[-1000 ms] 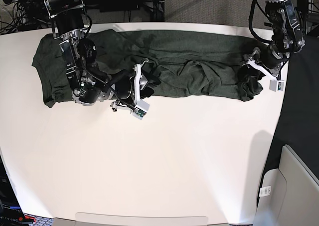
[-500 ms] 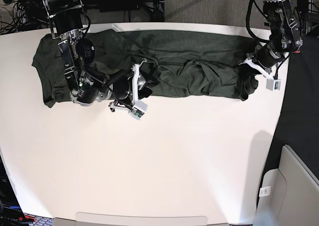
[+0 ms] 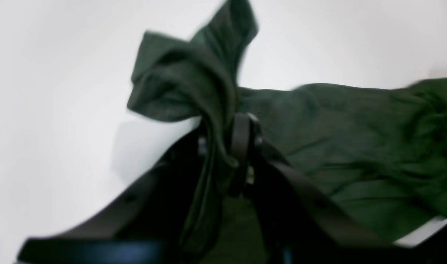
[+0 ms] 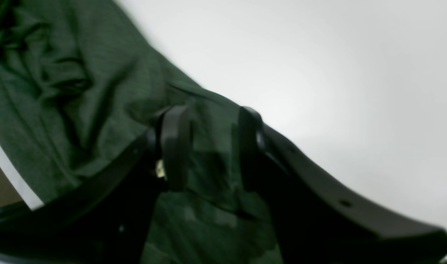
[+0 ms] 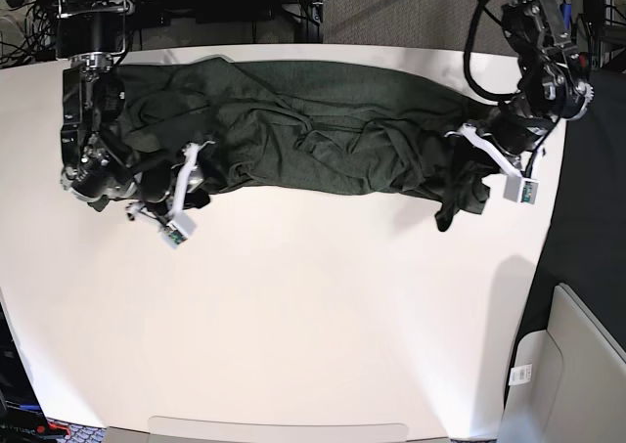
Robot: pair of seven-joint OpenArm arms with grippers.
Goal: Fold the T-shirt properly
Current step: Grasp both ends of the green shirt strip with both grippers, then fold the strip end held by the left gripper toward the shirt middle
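The white rectangular desk [image 5: 313, 326] lies bare across its whole near half, giving wide room to pass. The far strip is taken up by the long dark olive-green knit T-shirt [image 5: 323, 130], rumpled into ridges from end to end. The 2 black arms stand over its ends: the left gripper [image 5: 486, 164] with a bunch of cloth pinched in its jaws, the right gripper [image 5: 181, 191] well above the fabric.
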